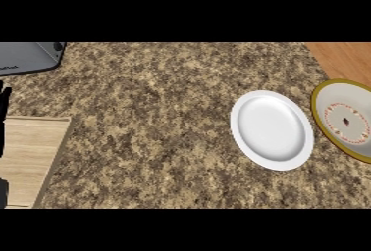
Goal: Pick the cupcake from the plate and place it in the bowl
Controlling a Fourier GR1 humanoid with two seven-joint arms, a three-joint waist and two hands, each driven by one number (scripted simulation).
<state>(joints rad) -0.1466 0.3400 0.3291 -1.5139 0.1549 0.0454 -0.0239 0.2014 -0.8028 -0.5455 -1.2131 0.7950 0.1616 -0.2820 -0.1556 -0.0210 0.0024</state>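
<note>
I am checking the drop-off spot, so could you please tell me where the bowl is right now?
In the head view, the bowl sits at the counter's far right, partly cut off by the edge, just right of the white plate.

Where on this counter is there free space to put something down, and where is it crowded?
The widest bare patch of granite lies between the wooden board at the left and the white plate. It is crowded at the right edge, where the plate nearly meets the yellow-rimmed bowl. A grey appliance occupies the top left corner.
</note>
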